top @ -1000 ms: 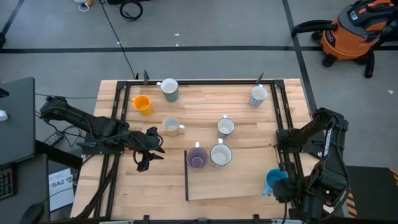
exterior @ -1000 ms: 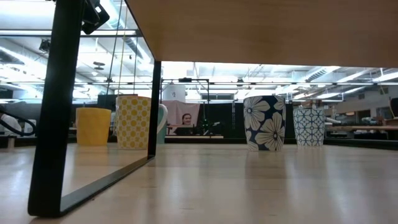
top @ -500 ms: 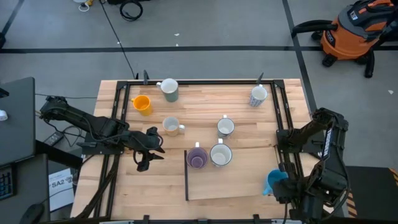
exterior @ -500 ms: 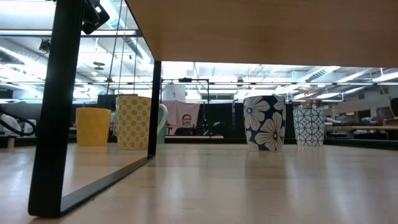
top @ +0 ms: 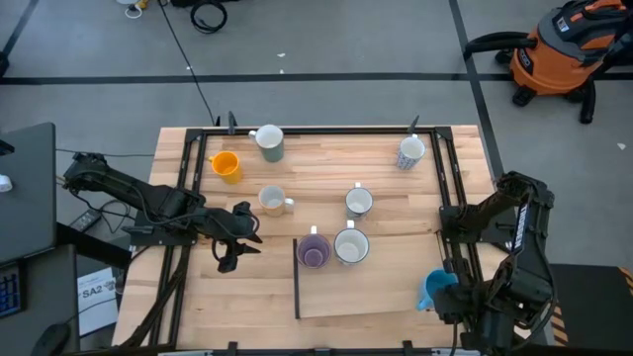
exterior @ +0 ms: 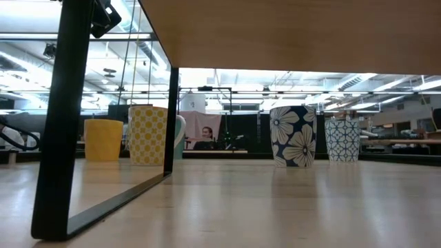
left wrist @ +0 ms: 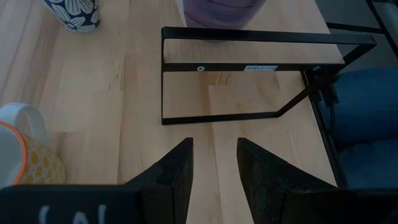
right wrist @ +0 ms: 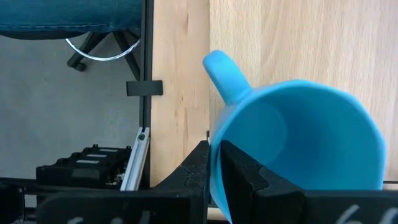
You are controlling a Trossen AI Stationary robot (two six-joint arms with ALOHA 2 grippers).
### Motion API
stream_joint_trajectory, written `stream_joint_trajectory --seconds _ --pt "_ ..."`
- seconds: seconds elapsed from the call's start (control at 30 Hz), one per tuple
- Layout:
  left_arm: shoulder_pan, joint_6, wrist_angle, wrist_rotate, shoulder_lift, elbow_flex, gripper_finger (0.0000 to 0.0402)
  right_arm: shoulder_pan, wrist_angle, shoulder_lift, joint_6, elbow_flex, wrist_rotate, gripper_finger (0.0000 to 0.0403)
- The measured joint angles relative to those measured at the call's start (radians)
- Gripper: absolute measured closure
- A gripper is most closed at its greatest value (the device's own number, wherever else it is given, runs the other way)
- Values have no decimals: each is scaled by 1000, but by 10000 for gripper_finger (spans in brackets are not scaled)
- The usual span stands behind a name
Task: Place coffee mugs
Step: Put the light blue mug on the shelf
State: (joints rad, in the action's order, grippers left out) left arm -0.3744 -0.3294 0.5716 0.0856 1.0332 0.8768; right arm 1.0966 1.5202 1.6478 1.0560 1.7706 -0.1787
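Note:
A blue mug (top: 435, 287) hangs over the table's near right corner with my right gripper (top: 443, 295) shut on it. My left gripper (left wrist: 214, 146) stands open with nothing between its fingers, above the table's left half (top: 245, 237), facing a low shelf (left wrist: 249, 53). A purple mug (top: 315, 251) and a white mug (top: 350, 245) stand on the shelf's wooden top (top: 376, 287). On the table stand an orange mug (top: 226, 165), a grey mug (top: 269, 142), a cream mug (top: 274, 201), a flowered mug (top: 358, 202) and a patterned mug (top: 410, 152). My right gripper holds the blue mug by its rim wall (right wrist: 216, 163), on the handle's side. One finger (right wrist: 200, 171) is outside the mug and one (right wrist: 245, 177) inside. The fingers come from above, pointing steeply down. The mug hangs tilted below them, its handle (right wrist: 224, 74) outward.
The shelf's black frame leg (exterior: 69, 117) stands on the table in front of the mugs. Black rails (top: 455, 198) run along the table's left and right sides. A person shows in the room beyond the table (exterior: 205, 136).

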Motion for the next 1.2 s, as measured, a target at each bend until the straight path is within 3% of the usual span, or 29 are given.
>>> stream_joint_trajectory --seconds 1.2 --pt "0 1 0 0 0 0 271 0 -8 1 -72 0 -4 359"
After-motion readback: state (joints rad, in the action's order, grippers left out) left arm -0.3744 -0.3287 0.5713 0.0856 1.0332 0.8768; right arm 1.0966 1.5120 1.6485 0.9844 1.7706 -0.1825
